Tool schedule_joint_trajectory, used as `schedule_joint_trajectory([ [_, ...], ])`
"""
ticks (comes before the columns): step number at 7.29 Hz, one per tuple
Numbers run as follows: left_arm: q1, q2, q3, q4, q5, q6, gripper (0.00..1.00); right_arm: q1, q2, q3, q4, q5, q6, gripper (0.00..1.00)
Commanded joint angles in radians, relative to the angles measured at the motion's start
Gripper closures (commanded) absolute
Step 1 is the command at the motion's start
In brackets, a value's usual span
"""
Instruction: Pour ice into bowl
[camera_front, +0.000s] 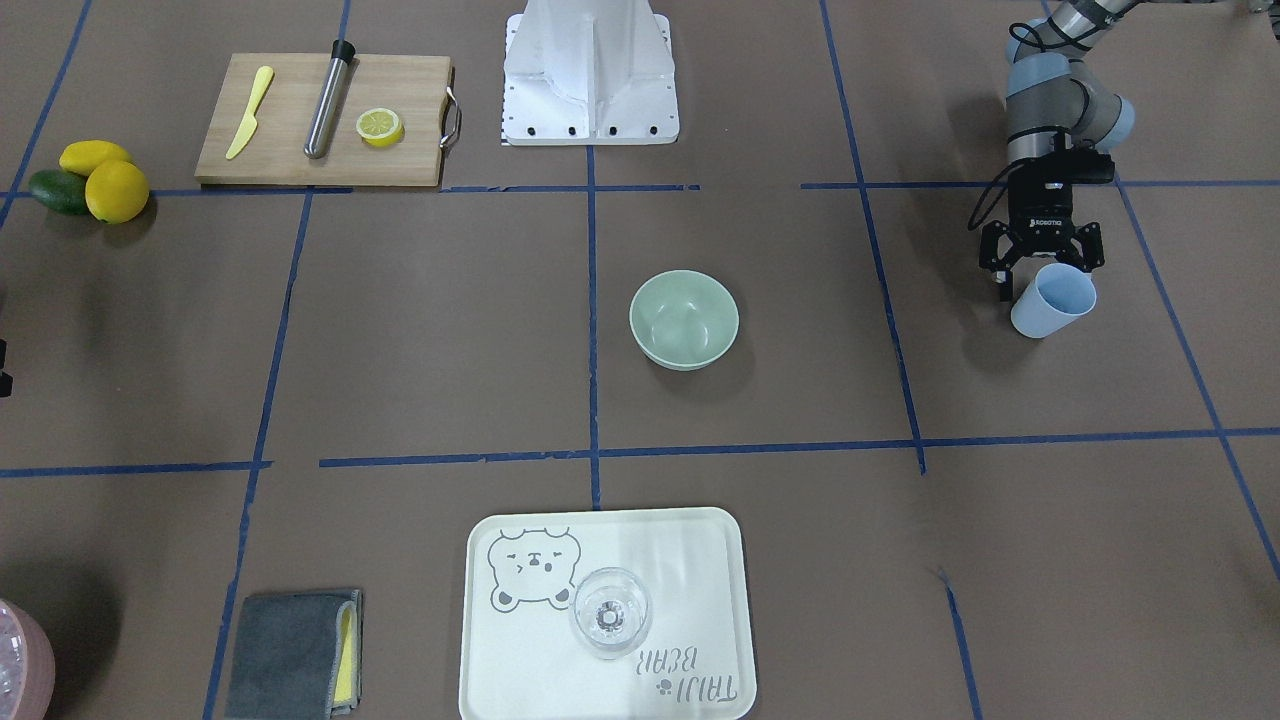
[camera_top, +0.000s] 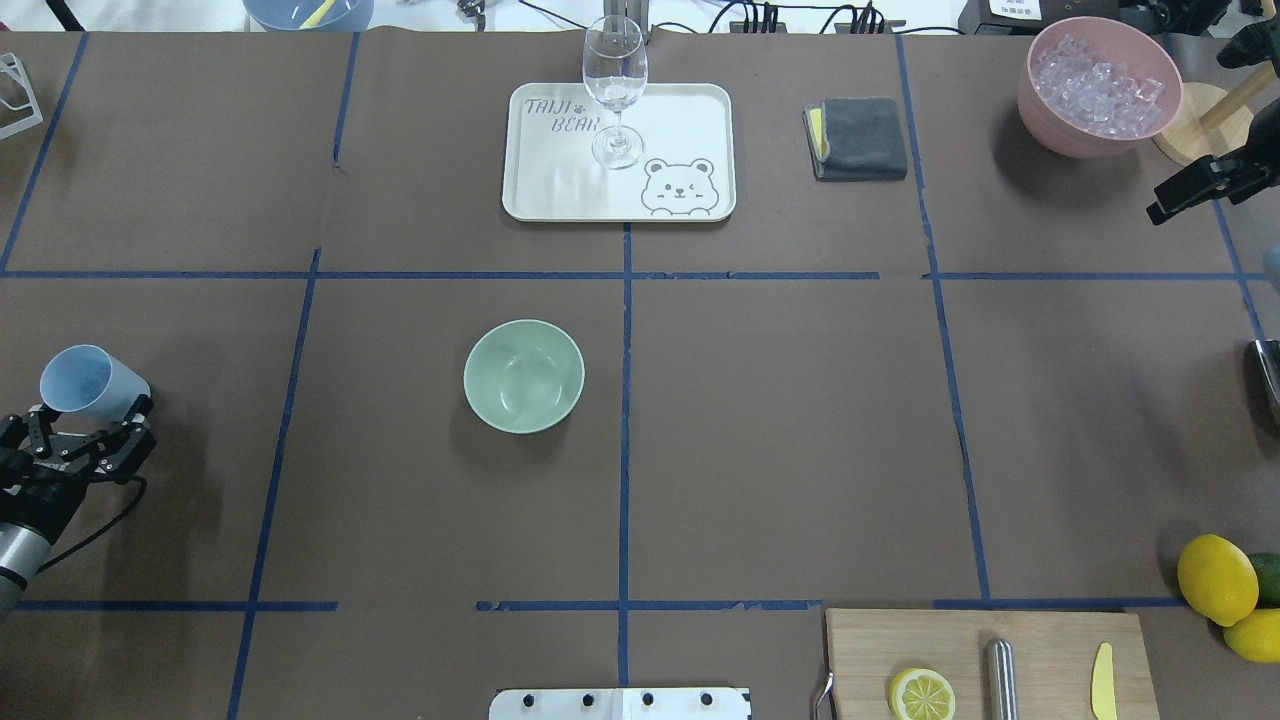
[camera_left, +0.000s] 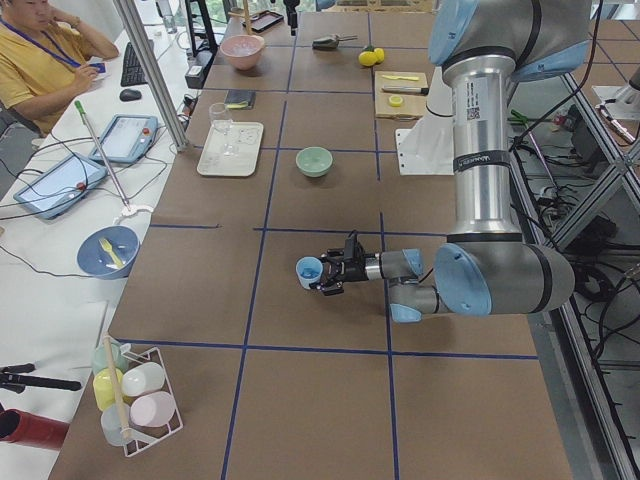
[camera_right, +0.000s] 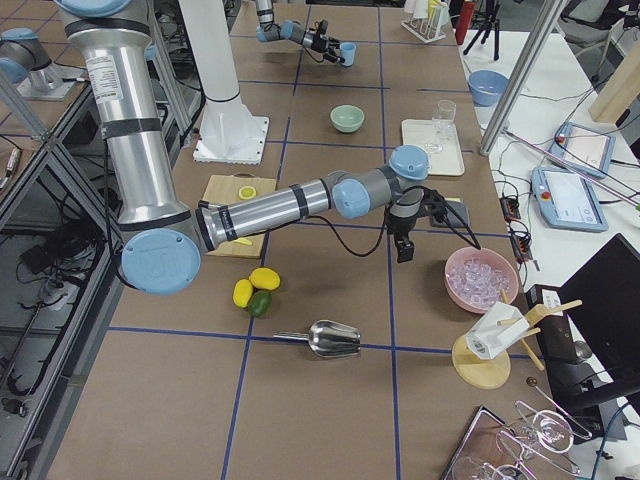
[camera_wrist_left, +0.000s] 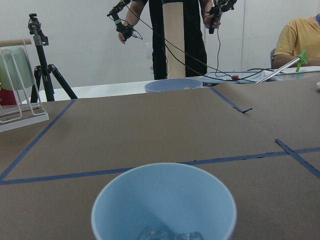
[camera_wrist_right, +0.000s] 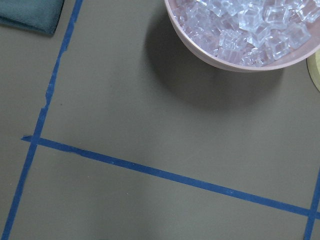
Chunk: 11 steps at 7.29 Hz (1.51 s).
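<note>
The pale green bowl stands near the table's middle and looks empty. My left gripper is open around a light blue cup, standing on the table far to the left of the bowl. In the left wrist view the cup holds a few clear ice cubes at its bottom. My right gripper hangs beside the pink container; it is open.
A pink container full of ice stands at the far right. A tray carries a wine glass. A grey cloth, a cutting board with a lemon slice, lemons and a metal scoop lie around.
</note>
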Motion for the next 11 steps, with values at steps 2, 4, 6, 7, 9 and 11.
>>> schedule_joint_trajectory([
  [2,-0.026,-0.002,0.002,-0.003,-0.029,-0.009,0.02,0.005,0.0,0.0,0.001,0.0,-0.003,0.0],
  [4,-0.072,-0.016,0.002,-0.004,-0.046,-0.009,0.03,0.008,0.0,0.0,0.001,0.0,-0.006,0.0],
  [6,-0.092,-0.025,0.004,-0.003,-0.051,-0.009,0.03,0.009,0.0,0.0,0.001,0.0,-0.004,0.0],
  [7,-0.091,-0.036,0.007,-0.003,-0.052,-0.009,0.07,0.011,0.0,-0.002,0.001,0.0,-0.006,0.0],
  [9,-0.09,-0.047,0.023,-0.001,-0.051,-0.007,0.24,0.016,0.0,0.0,0.001,0.0,-0.006,0.0],
  [11,-0.09,-0.048,0.03,-0.004,-0.051,-0.007,0.53,0.017,0.0,0.0,-0.001,0.0,-0.004,0.0],
])
